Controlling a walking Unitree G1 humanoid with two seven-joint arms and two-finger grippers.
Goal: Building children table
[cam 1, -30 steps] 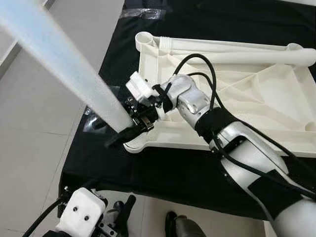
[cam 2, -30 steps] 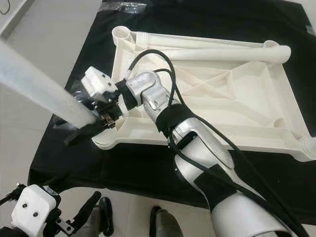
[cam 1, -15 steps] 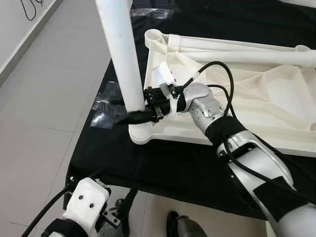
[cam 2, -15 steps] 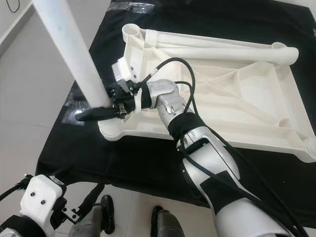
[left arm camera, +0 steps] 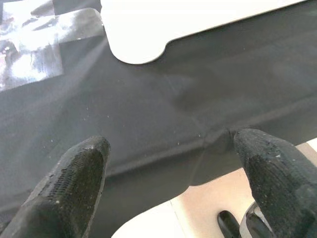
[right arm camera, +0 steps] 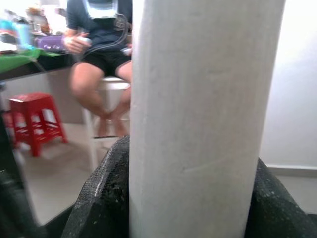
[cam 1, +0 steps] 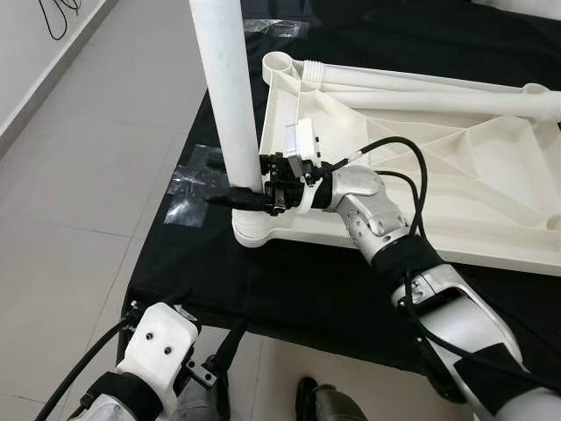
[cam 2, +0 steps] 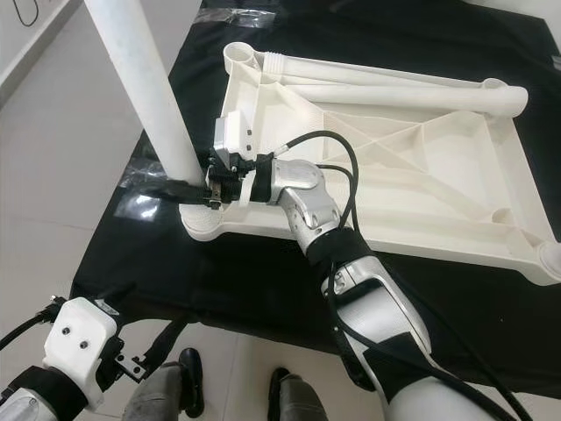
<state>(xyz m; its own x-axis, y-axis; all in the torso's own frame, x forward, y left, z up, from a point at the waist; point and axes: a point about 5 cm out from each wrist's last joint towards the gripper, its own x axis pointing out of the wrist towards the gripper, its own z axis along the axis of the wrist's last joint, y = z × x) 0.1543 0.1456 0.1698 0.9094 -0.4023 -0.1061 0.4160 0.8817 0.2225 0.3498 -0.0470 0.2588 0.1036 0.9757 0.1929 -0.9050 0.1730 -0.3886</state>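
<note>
Left of centre in the left eye view, the right gripper (cam 1: 241,198) pinches the white leg (cam 1: 226,96) (nearly upright) directly above the tabletop's corner socket (cam 1: 252,233); left gripper (left arm camera: 168,163) idles, fingers spread.

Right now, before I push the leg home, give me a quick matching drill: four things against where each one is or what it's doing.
1. right gripper
2. left gripper
3. table leg
4. tabletop

a. underside up on the black cloth
b. open, low by the cloth's near edge
c. standing at the corner socket
d. shut on the leg

Pairs: 1-d, 2-b, 3-c, 4-a
</note>
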